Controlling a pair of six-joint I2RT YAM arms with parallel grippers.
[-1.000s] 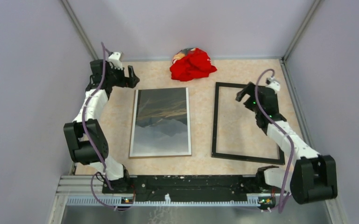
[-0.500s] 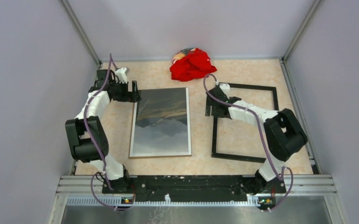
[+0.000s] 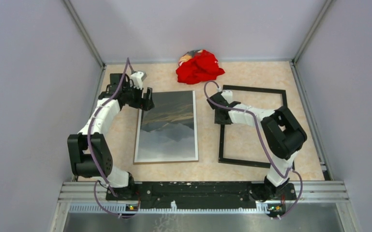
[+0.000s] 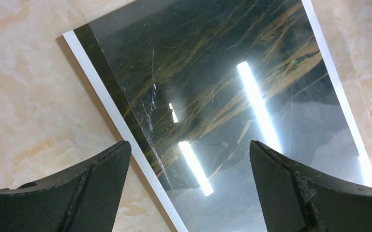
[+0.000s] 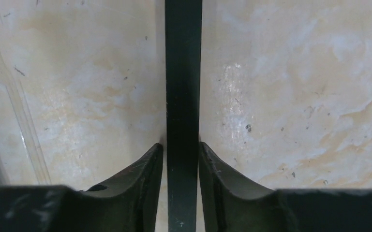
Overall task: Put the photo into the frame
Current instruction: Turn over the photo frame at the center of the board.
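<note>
The photo (image 3: 167, 126) lies flat and face up on the desk (image 3: 208, 145), its long side running away from the arm bases. Its surface is glossy: the left wrist view shows ceiling lights mirrored in it and fine scratches. A faint clear edge shows just past one white margin, so a transparent sheet may lie over it, but I cannot be sure. It looks thin and light, slick on top, and likely to stay stiff if lifted by one corner. Lying flush with the desk, it offers no face to pinch. The best hold would be an edge or corner, worked up first, then supported along a long side.

To the right of the photo and apart from it lies the frame (image 3: 244, 163), black, open in the middle and flat on the desk. It should be stiff and light, but its rails are narrow, and a hold near one end would let it swing.

The right gripper (image 5: 181, 147) is on the rail that faces the photo, near that rail's middle. Its fingers (image 5: 140, 179) press against both sides of the rail with no gap to see, so they grip it. The left gripper (image 3: 145, 99) hangs over the photo's far left corner, its fingers (image 4: 87, 188) spread wide and holding nothing. A red cloth (image 3: 199, 66) sits bunched beyond the photo's far right corner.
</note>
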